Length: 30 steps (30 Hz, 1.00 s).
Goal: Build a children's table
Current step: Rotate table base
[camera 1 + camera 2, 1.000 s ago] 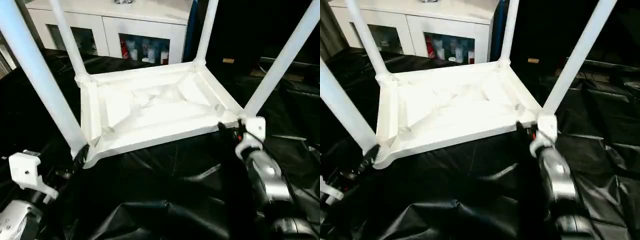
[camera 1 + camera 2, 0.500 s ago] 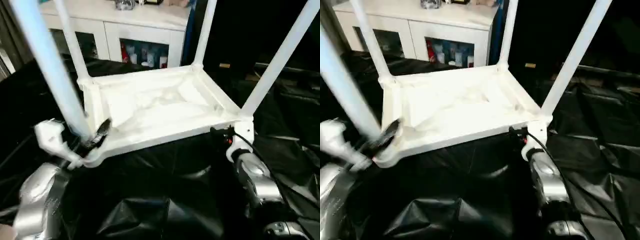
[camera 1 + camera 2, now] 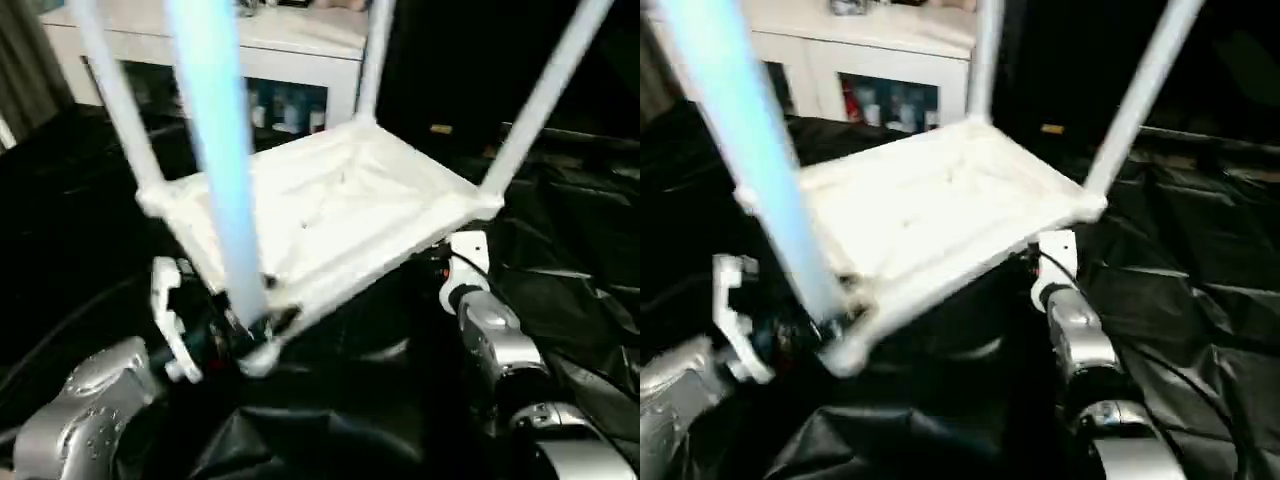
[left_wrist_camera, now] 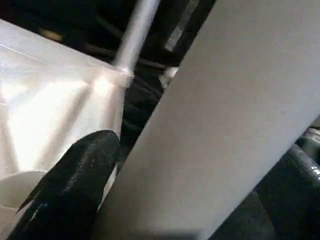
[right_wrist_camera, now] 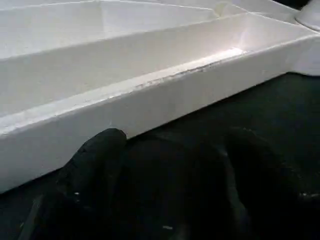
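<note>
The children's table (image 3: 340,200) is upside down on the black cloth, tilted, with its four white legs pointing up. My left gripper (image 3: 235,335) is at the foot of the near-left leg (image 3: 215,150), open, with that leg between its fingers. In the left wrist view one black finger (image 4: 75,185) lies against the leg (image 4: 225,125). My right gripper (image 3: 440,265) is beside the near rim, open. Its fingers (image 5: 95,160) sit low against the table's outer rim (image 5: 150,95), over the cloth.
A white cabinet (image 3: 290,50) with glass doors stands behind the table. Wrinkled black cloth (image 3: 340,420) covers the whole work surface. A dark area lies beyond the far right legs.
My left arm has come up and in from the lower left to the near-left leg. The table's near-left corner has swung right and the top now tilts. The right gripper stays beside the near rim.
</note>
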Available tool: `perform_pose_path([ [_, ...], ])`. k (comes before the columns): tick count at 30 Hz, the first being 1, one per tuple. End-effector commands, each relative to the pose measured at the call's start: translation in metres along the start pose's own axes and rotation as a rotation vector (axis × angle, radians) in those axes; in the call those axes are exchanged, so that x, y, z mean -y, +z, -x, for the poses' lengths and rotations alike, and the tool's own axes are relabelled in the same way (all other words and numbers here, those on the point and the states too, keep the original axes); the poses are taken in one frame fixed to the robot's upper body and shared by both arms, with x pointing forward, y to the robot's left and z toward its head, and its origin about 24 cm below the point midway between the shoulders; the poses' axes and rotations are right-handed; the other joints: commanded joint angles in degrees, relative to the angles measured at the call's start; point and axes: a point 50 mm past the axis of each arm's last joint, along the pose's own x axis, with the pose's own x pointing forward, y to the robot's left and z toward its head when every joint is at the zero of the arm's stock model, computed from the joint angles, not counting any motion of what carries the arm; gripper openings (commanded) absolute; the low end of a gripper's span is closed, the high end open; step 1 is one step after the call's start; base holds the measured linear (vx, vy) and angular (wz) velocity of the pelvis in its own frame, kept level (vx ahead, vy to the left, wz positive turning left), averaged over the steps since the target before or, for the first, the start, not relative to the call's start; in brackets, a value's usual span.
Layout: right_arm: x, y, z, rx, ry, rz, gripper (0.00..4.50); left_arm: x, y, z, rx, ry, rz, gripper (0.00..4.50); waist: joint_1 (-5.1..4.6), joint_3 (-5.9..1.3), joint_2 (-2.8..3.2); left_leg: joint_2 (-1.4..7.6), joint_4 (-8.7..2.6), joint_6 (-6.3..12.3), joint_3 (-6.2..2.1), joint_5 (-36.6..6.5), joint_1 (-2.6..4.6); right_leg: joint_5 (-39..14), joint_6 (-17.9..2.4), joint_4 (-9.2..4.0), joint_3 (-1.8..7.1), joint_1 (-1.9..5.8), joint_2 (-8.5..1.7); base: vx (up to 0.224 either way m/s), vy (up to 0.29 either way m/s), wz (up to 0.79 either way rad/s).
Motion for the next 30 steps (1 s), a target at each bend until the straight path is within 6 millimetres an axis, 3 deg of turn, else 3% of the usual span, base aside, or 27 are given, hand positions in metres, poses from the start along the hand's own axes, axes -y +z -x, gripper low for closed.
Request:
perform_pose_path([
  [1,-0.014,0.006,-0.004,0.014,0.066,0.012,3.55,0.014,-0.002,-0.015,-0.02,-0.126,0.023,4.45,0.05,-3.67,0.16,3.29,-4.87,-3.48,-2.31,-16.3,1.98,-9.2,-9.9,-3.58,2.03,1.22,-2.81,0.0,0.0,0.0],
  [3,-0.018,0.006,-0.005,0.015,0.085,0.01,3.55,0.018,0.0,-0.027,-0.01,-0.171,0.035,4.45,-0.45,-3.62,0.21,3.21,-4.74,-3.62,-2.14,-16.6,2.18,-9.2,-10.3,-3.75,2.11,1.09,-2.77,0.0,0.0,0.0],
  [9,-0.034,0.007,-0.006,0.026,0.145,0.028,3.55,0.032,-0.003,-0.052,-0.067,-0.315,0.08,4.45,-1.87,-3.66,0.07,3.07,-4.76,-3.52,-2.48,-16.2,1.37,-10.3,-10.3,-3.71,1.97,1.73,-2.79,0.0,0.0,0.0],
  [10,-0.034,0.007,-0.006,0.027,0.146,0.031,3.55,0.032,-0.003,-0.053,-0.07,-0.32,0.082,4.45,-1.95,-3.68,0.66,3.03,-4.73,-3.61,-2.56,-16.3,1.38,-10.3,-10.4,-3.66,1.95,1.73,-2.83,0.0,0.0,0.0],
  [11,-0.033,0.006,-0.005,0.027,0.142,0.036,3.55,0.033,-0.004,-0.053,-0.074,-0.326,0.09,4.45,-2.21,-3.69,0.3,3.03,-4.73,-3.56,-2.56,-16.3,1.26,-10.4,-10.4,-3.79,1.88,1.84,-2.75,0.0,0.0,0.0],
  [16,-0.02,0.001,-0.001,0.024,0.093,0.039,3.55,0.033,-0.007,-0.042,-0.082,-0.31,0.118,4.45,-2.46,-3.48,0.62,3.05,-4.69,-3.98,-2.48,-19.8,1.93,-13.4,-10.7,-4.27,1.9,1.31,-2.5,0.0,0.0,0.0],
  [23,0.008,-0.008,0.011,0.01,0.02,0.044,3.55,0.048,-0.013,-0.018,-0.11,-0.338,0.224,4.45,-2.11,-3.69,0.42,3.01,-4.23,-2.28,-1.96,-15.8,2.32,-7.3,-12.5,-3.72,2.01,1.27,-2.03,0.0,0.0,0.0],
  [25,0.01,-0.008,0.012,0.01,0.015,0.046,3.55,0.05,-0.014,-0.016,-0.117,-0.343,0.235,4.45,-2.0,-3.45,0.54,2.95,-4.36,-2.34,-1.9,-16.7,2.44,-9.3,-12.3,-3.97,2.01,1.11,-1.87,0.0,0.0,0.0],
  [26,0.011,-0.008,0.013,0.01,0.013,0.046,3.55,0.051,-0.014,-0.015,-0.119,-0.344,0.238,4.45,-2.07,-3.05,0.25,3.0,-4.5,-2.49,-1.85,-17.7,2.38,-10.7,-12.0,-4.22,2.07,0.91,-1.83,0.0,0.0,0.0],
  [27,0.014,-0.007,0.013,0.009,0.009,0.051,3.55,0.054,-0.015,-0.013,-0.121,-0.347,0.252,4.45,-2.05,-3.02,0.37,3.01,-4.58,-3.1,-1.98,-19.8,2.56,-14.0,-11.1,-4.44,2.09,0.88,-1.98,0.0,0.0,0.0],
  [28,0.019,-0.006,0.014,0.007,0.005,0.058,3.55,0.058,-0.016,-0.009,-0.12,-0.342,0.266,4.45,-2.06,-2.36,-0.22,3.08,-4.78,-3.34,-2.12,-21.5,2.42,-17.3,-9.9,-4.7,2.26,0.66,-2.07,0.0,0.0,0.0],
  [29,0.019,-0.006,0.014,0.007,0.005,0.058,3.55,0.058,-0.016,-0.009,-0.12,-0.342,0.266,4.45,-2.06,-2.42,-0.08,3.12,-4.8,-3.61,-2.17,-22.0,2.57,-18.7,-9.3,-4.85,2.26,0.61,-2.13,0.0,0.0,0.0],
  [30,0.018,-0.005,0.014,0.004,0.012,0.062,3.55,0.058,-0.016,-0.01,-0.109,-0.321,0.255,4.45,-2.29,-2.05,-0.55,3.09,-4.9,-3.94,-2.16,-23.0,2.63,-20.5,-8.4,-5.15,2.25,0.21,-1.88,0.0,0.0,0.0],
])
